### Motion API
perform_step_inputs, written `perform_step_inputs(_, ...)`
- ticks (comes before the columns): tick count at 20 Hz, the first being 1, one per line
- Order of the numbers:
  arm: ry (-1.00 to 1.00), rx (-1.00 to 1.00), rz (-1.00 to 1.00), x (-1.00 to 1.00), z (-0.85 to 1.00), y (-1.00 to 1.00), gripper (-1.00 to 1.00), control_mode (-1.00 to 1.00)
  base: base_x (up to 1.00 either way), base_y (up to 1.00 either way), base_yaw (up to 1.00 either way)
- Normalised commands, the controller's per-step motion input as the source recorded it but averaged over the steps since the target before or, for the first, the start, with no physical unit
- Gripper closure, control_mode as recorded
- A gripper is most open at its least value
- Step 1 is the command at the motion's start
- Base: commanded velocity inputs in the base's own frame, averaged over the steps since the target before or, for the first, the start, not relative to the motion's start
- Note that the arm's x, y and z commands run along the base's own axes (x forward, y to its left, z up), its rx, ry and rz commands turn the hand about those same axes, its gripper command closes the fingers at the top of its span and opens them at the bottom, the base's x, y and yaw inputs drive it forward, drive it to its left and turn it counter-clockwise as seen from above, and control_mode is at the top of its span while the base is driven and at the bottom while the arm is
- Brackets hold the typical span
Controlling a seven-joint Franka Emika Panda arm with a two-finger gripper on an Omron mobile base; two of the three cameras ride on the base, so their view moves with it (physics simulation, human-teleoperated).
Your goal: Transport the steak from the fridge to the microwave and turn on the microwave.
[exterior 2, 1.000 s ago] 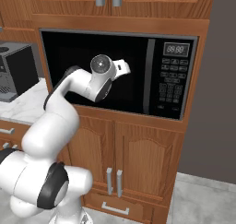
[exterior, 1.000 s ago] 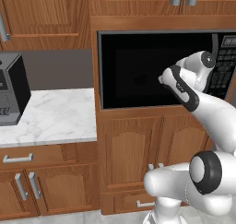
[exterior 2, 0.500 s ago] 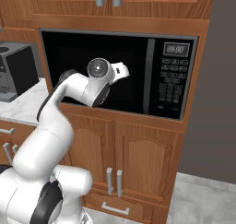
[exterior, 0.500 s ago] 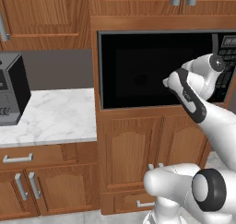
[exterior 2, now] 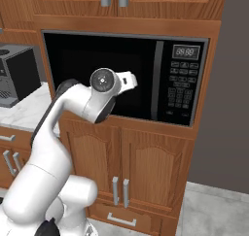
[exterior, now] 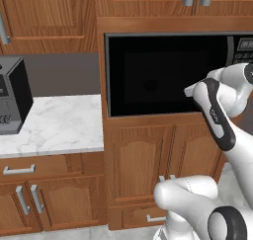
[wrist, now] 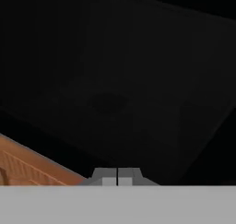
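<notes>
The black microwave (exterior: 148, 71) (exterior 2: 73, 55) is built into the wooden cabinets, and its dark glass door is closed. Its keypad (exterior 2: 179, 92) (exterior: 245, 44) is on the right side. My gripper (exterior: 190, 90) (exterior 2: 129, 79) (wrist: 116, 177) hovers close in front of the glass, left of the keypad and near the door's lower edge. It is shut, the tips pressed together with nothing between them. In the hand view the dark glass (wrist: 138, 80) looms close and the wooden trim (wrist: 27, 168) lies below it. The steak is hidden. The fridge is out of view.
A smaller black countertop appliance (exterior: 12, 100) (exterior 2: 17, 75) stands on the white marble counter (exterior: 59, 125) left of the microwave. Wooden cabinet doors (exterior: 143, 165) (exterior 2: 151, 172) sit below it and more cabinets above. A grey wall (exterior 2: 228, 109) stands at the right.
The forearm has swung to the right in the left base view and the hand has sunk slightly. It stays in front of the closed door, and the gripper stays shut.
</notes>
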Motion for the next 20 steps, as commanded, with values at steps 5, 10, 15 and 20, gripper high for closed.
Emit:
perform_step_inputs(5,-0.01,0.09,0.00,-0.02,0.01,-0.11,1.00,-1.00,0.00,0.00,0.00)
perform_step_inputs(10,0.00,0.10,0.00,-0.21,0.00,-0.13,1.00,-1.00,0.00,0.00,0.00)
perform_step_inputs(15,0.00,0.13,-0.04,-0.35,0.00,-0.13,1.00,-1.00,0.00,0.00,0.00)
perform_step_inputs(20,0.00,0.15,-0.06,-0.31,0.00,-0.14,1.00,-1.00,0.00,0.00,0.00)
